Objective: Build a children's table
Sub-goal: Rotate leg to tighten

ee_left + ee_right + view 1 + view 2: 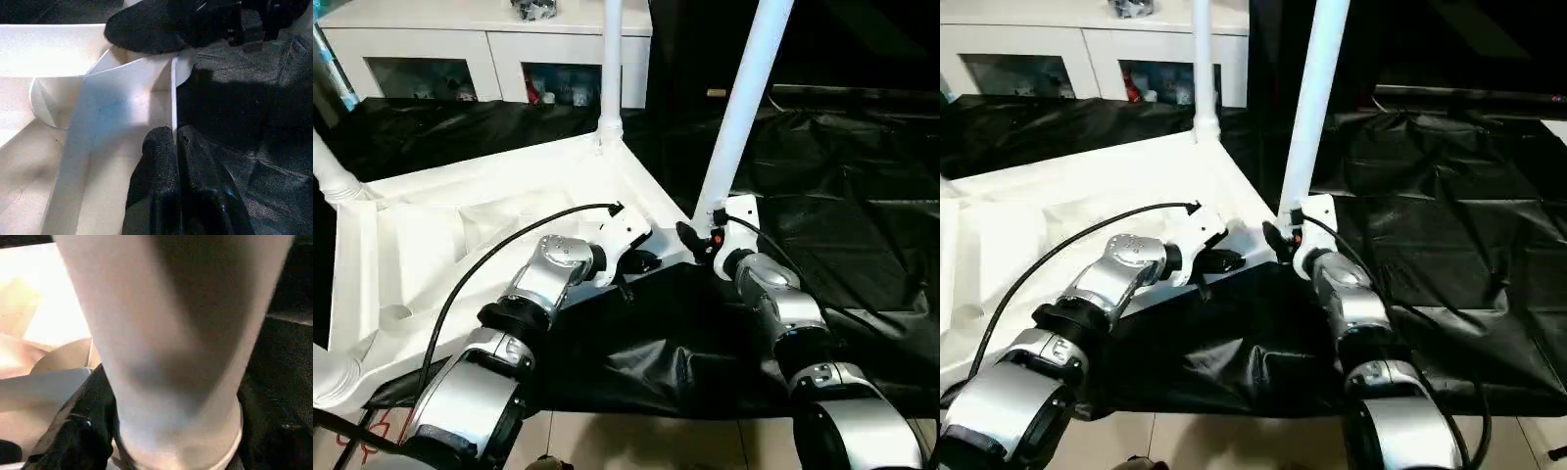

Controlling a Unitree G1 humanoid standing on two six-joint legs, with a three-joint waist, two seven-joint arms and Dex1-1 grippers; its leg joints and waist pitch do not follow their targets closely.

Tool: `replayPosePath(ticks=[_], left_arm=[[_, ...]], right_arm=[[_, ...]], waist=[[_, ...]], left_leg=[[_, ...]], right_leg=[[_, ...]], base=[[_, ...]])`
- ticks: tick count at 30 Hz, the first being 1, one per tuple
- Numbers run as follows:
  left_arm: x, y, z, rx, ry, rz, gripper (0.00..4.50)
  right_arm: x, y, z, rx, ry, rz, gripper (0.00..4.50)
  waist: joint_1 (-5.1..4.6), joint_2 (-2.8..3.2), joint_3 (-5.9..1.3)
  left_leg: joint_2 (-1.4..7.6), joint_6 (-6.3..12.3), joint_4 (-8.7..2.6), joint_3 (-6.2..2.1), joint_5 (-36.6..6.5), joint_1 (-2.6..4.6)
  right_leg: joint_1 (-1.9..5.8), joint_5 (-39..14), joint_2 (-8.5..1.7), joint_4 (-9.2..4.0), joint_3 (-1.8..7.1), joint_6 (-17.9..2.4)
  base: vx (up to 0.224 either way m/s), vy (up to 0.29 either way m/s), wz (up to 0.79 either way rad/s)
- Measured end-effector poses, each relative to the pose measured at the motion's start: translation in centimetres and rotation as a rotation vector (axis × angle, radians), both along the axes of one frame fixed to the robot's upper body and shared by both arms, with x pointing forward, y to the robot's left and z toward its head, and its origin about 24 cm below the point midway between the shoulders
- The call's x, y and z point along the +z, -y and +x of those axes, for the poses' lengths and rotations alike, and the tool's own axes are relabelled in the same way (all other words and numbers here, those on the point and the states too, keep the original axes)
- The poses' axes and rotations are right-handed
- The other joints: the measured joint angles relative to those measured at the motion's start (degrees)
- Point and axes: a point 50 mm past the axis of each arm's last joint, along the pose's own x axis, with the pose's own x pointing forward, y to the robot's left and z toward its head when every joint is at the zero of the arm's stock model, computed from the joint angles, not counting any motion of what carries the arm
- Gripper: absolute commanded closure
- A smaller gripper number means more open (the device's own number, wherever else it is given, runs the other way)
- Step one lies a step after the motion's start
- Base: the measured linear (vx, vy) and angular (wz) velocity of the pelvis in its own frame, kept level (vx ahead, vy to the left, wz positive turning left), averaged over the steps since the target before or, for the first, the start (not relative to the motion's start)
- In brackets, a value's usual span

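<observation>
The white tabletop [489,211] lies upside down on a black sheet, ribbed underside up. One leg [610,59] stands upright in the far corner socket. Two more legs [333,174] [333,377] stick out at the left corners. A fourth leg [744,108] leans in the near right corner socket [54,98]. My right gripper [702,238] is partly open around this leg's base, and one of its black fingers [73,431] lies against the tube [166,333]. My left gripper [174,139] is shut on the tabletop's thin rim wall [173,93] just beside that socket.
A white cabinet with glass doors [489,54] stands behind the tabletop. The crumpled black sheet [842,206] spreads to the right and in front. A black cable [499,250] arcs over my left forearm. Light floor tiles [636,441] show at the near edge.
</observation>
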Motion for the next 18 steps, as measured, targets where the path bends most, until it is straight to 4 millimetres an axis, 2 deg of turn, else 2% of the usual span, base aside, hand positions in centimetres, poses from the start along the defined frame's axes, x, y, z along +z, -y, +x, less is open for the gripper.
replayPosePath(ticks=[3,6,11,18], left_arm=[[0.1,-0.1,0.0,-0.004,0.003,0.001,4.5],[0.1,-0.5,0.0,-0.021,0.004,0.003,4.5],[0.3,-2.4,-0.3,-0.116,-0.02,-0.007,4.5],[0.4,-3.8,-1.2,-0.271,-0.063,-0.002,4.5]], right_arm=[[0.1,0.2,0.0,0.037,0.006,0.008,0.67],[0.2,0.3,-0.1,0.101,0.012,0.013,0.67],[0.2,2.0,-1.6,0.343,0.02,0.007,0.67],[0.6,3.7,-3.7,0.637,-0.026,-0.018,0.67]], waist=[[-0.11,0.01,0.01],[-0.32,0.0,0.02],[-0.11,-0.01,0.05],[1.62,0.03,0.07]], left_leg=[[0.0,0.0,0.0,0.0,0.0,-0.02],[0.0,0.0,-0.05,0.0,0.0,-0.03],[0.06,0.02,-0.07,0.0,0.0,-0.12],[0.1,0.02,-0.03,0.03,0.0,-0.17]], right_leg=[[0.0,0.0,0.0,-0.03,0.0,0.0],[-0.03,0.0,0.01,-0.03,-0.02,0.0],[-0.07,0.0,0.04,-0.08,-0.09,0.1],[-0.06,0.0,0.02,-0.07,-0.13,0.0]], base=[[0.0,0.0,0.0],[0.0,0.0,0.0],[0.0,0.0,0.0],[0.0,0.0,0.0]])
